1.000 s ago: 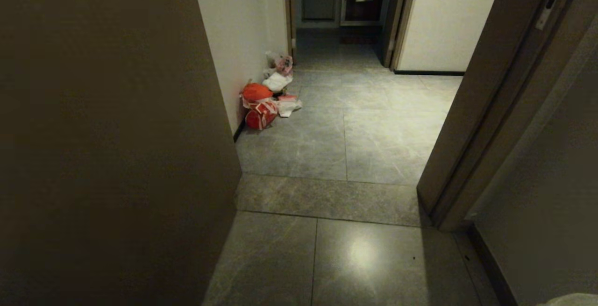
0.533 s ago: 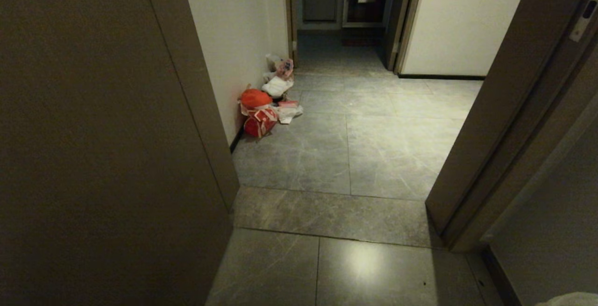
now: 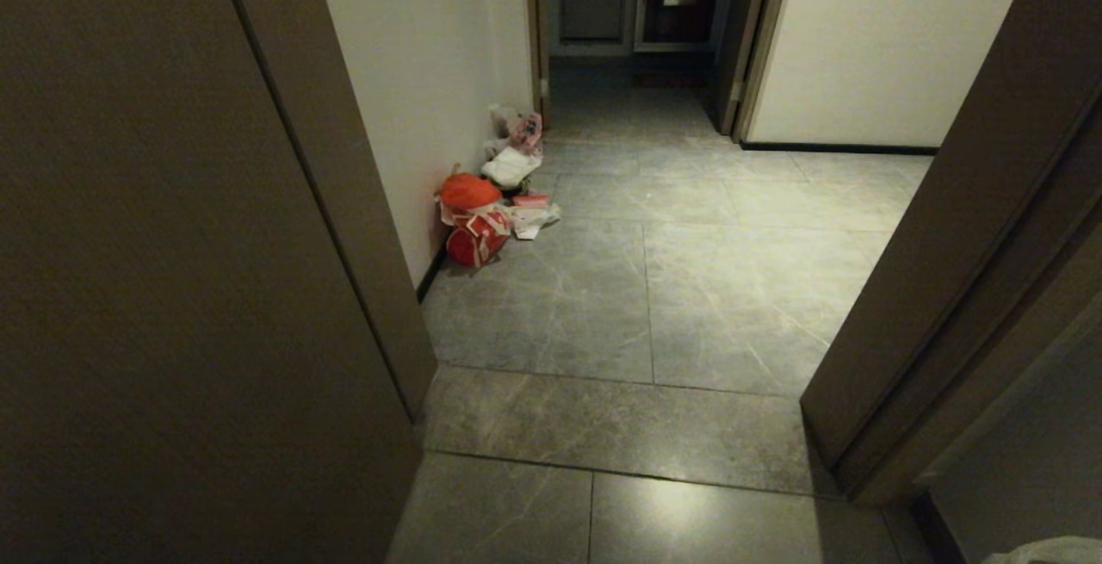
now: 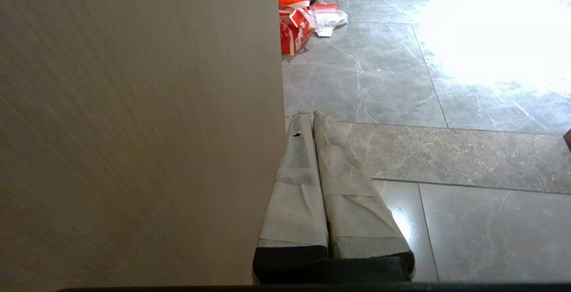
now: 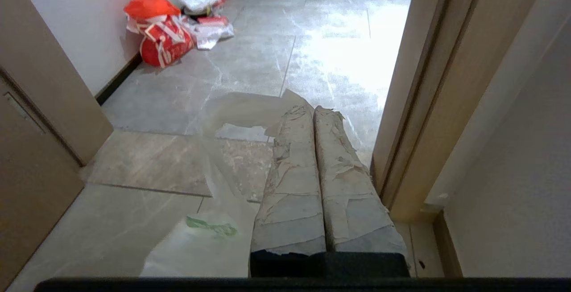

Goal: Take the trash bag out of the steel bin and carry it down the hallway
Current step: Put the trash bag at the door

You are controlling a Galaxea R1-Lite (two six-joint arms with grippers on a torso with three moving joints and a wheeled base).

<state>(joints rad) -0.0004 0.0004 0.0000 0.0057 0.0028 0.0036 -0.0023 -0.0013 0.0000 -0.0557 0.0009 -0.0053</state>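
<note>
- Head view: doorway opening onto the hallway (image 3: 689, 288) – grey marbled tiles, off-white walls, dark baseboard.
- Door (image 3: 172, 288) fills the left of view; door frame (image 3: 947, 288) on the right.
- Darker threshold strip (image 3: 611, 426) crosses the floor betw. door and frame.
- Trash pile (image 3: 491, 202) sits far left, against the left wall: orange-red bag (image 3: 469, 191) nearest, white and clear bags just beyond it.
- Right pincer (image 5: 313, 111): paper-wrapped fingers pressed together w/ a fold of the bag (image 5: 209, 238) pinched betw. them at the tips – thin white semi-clear film w/ green print.
- The bag hangs to the left of the right pincer, above the floor near the threshold; tiles show through it.
- A pale bit of plastic also shows at the near right corner of the head view.
- Left pincer (image 4: 311, 114): fingers closed side by side, nothing betw. them – just beside the door edge, over the threshold.
- Neither arm shows in the head view.
- Steel bin: not in any view.
</note>
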